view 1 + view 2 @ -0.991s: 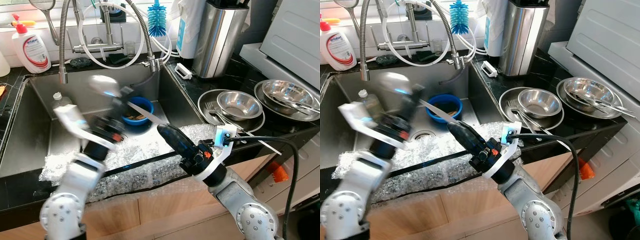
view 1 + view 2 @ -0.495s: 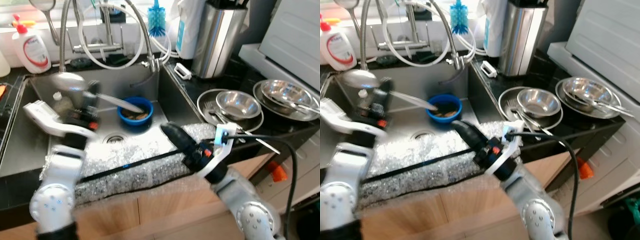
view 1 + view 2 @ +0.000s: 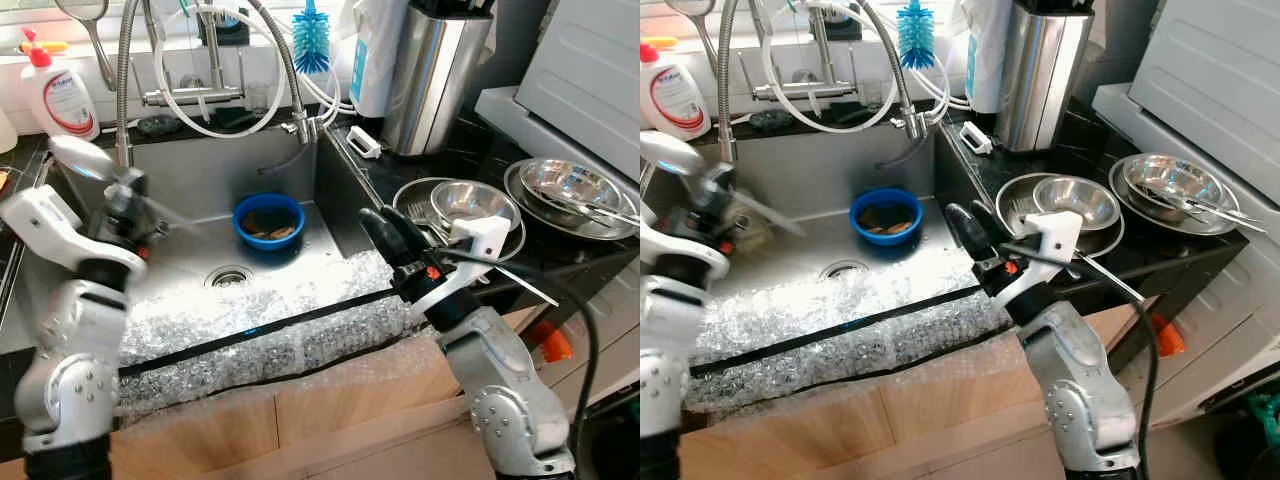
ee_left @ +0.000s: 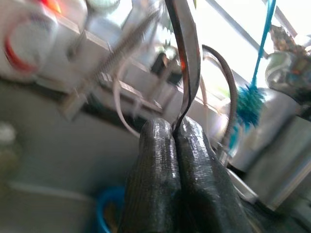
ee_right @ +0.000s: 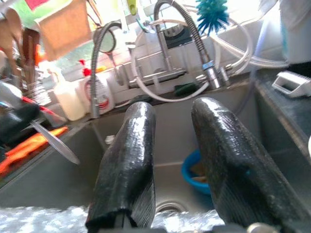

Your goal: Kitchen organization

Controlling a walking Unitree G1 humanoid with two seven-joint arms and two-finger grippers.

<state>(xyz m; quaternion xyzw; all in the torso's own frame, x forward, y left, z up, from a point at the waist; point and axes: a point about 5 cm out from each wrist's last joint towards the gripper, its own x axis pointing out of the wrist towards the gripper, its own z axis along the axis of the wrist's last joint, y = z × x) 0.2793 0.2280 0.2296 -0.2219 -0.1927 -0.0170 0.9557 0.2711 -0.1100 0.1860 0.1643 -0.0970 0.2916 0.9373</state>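
The sink serves as the landmark: a steel basin set in a dark counter, with bubble wrap spread over its near floor and front edge. A coiled faucet rises behind the sink, a soap bottle stands behind its left rear corner, and a blue brush hangs behind its right rear corner. A steel canister stands on the counter right of the sink. Farther right of the sink lie 2 sets of steel bowls stacked on plates. A blue bowl sits on the sink floor, just behind the drain. The left gripper is raised over the left part of the sink, its 2 fingers pressed together on the handle of a ladle; the ladle's bowl stands above the gripper, near the faucet, and is blurred. The right gripper hovers above the right front corner of the sink, its 2 fingers held a moderate gap apart with nothing between them.
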